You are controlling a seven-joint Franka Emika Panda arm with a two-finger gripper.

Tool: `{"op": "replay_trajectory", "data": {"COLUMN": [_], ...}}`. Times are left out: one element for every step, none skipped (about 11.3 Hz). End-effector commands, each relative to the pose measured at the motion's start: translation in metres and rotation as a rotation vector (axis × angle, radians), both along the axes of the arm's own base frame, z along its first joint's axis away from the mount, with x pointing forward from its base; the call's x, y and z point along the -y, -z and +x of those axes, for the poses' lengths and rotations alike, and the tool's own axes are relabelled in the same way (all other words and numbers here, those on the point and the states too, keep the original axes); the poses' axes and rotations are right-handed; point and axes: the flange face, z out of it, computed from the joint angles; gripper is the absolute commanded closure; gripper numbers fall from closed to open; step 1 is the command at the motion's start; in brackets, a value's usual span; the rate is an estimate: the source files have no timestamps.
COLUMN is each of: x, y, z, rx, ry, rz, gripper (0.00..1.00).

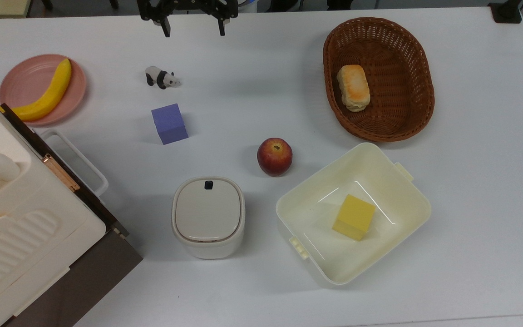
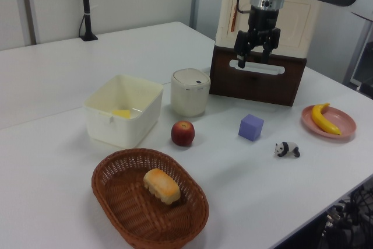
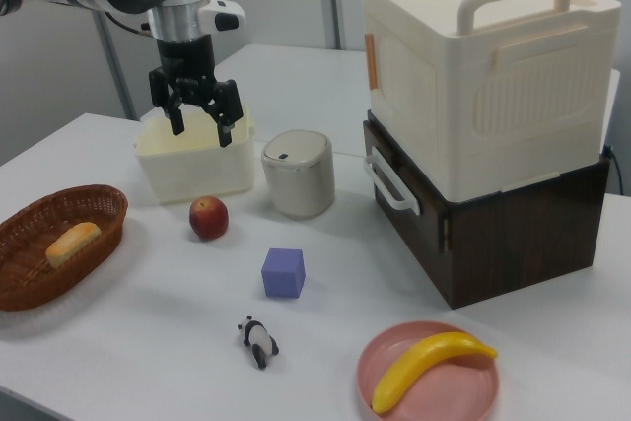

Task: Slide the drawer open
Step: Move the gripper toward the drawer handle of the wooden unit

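Observation:
The drawer [image 1: 90,196] has a dark brown front with a white loop handle [image 1: 76,157] and sits under a cream ribbed cabinet at the top view's left. Its front [image 3: 406,236] looks flush with the brown case, and its handle [image 3: 385,184] sticks out toward the table. My gripper [image 1: 193,28] hangs open and empty at the top view's upper edge, far from the handle. In the right view the gripper [image 3: 202,128] hovers high over the table near the cream tub. In the left view the gripper [image 2: 252,58] overlaps the drawer front [image 2: 256,86].
Between gripper and drawer lie a panda toy [image 1: 161,77], a purple cube [image 1: 169,123] and a pink plate [image 1: 25,81] with a banana [image 1: 47,91]. An apple [image 1: 274,156], a lidded canister [image 1: 208,215], a cream tub [image 1: 407,204] holding a yellow block and a wicker basket [image 1: 413,68] with bread stand further right.

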Motion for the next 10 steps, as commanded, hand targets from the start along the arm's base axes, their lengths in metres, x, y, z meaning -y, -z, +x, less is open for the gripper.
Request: {"op": "replay_trajectory", "data": {"x": [0.028, 0.044, 0.052, 0.059, 0.063, 0.069, 0.073, 0.076, 0.085, 0.089], "y": [-0.002, -0.002, 0.0, 0.001, 0.004, 0.006, 0.007, 0.013, 0.015, 0.02], "z": [-0.003, -0.002, 0.001, 0.003, 0.006, 0.008, 0.011, 0.016, 0.018, 0.023], "rx": [0.052, 0.065, 0.083, 0.095, 0.1, 0.098, 0.098, 0.093, 0.094, 0.105], "ry": [-0.339, -0.454, -0.53, -0.555, -0.563, -0.577, -0.604, -0.639, -0.647, -0.657], "rz": [-0.043, -0.052, -0.061, -0.068, -0.078, -0.109, -0.149, -0.179, -0.192, -0.201], "gripper": [0.0, 0.0, 0.0, 0.0, 0.0, 0.0, 0.0, 0.0, 0.0, 0.0]}}
